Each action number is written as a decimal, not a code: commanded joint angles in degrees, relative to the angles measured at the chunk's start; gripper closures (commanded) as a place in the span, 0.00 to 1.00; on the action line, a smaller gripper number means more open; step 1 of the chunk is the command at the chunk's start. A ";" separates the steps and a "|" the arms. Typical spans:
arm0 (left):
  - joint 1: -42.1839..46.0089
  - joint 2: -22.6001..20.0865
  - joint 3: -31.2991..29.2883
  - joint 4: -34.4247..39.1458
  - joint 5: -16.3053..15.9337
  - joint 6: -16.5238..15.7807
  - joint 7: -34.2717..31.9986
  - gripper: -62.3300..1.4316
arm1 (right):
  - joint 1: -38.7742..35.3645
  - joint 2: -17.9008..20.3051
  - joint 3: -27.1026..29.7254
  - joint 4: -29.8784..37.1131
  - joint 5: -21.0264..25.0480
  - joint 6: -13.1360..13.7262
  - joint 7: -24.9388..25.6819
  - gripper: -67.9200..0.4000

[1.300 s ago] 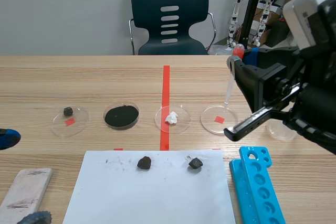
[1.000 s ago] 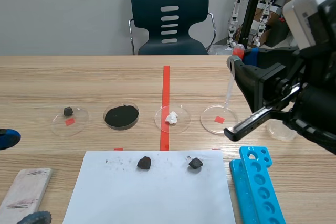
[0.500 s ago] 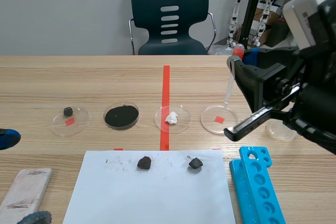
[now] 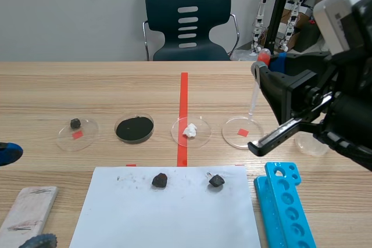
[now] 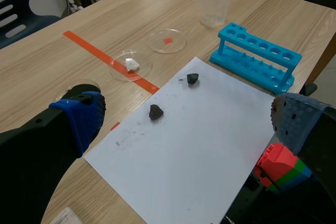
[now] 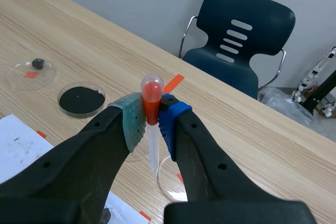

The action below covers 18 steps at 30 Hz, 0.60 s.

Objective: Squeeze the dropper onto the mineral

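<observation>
A: Red at the bulb, clear down the stem: looks like the dropper (image 6: 153, 148), clamped upright in the right gripper (image 6: 151, 119), with both pads against the lower part of the bulb.
B: Hanging where?
A: Raised above the table, tip down over the dish with the red mark (image 4: 242, 132). No mineral in that dish.
B: So nothing squeezed yet?
A: Seems not. No drop visible on any stone. Cannot tell whether any liquid inside the stem.
B: Candidates for the mineral?
A: A first dark stone (image 4: 160, 180) and a second dark stone (image 4: 216, 180) on the white paper (image 4: 174, 219), a white lump (image 4: 190, 130) in the middle dish, a small dark piece (image 4: 75, 123) in the far dish. Cannot tell which one meant.
B: And the left gripper (image 5: 186, 121)?
A: Spread wide, holding nothing, off at the left side, well apart from the dropper.
B: Left to do, then?
A: Probably everything past the pickup: carry the tip over the chosen mineral, lower close, press the bulb.
</observation>
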 commanded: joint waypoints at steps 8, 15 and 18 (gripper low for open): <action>-0.17 0.28 0.00 0.70 -0.74 -0.04 -0.74 0.00 | 1.01 0.72 0.39 0.63 0.57 -0.26 0.87 0.88; -0.17 0.28 0.00 0.70 -0.74 -0.04 -0.76 0.00 | 2.38 0.72 0.35 0.13 0.59 -0.24 0.96 0.88; -0.17 0.28 0.00 0.70 -0.74 -0.04 -0.76 0.00 | 4.28 0.72 0.26 -0.90 0.59 -0.22 0.87 0.88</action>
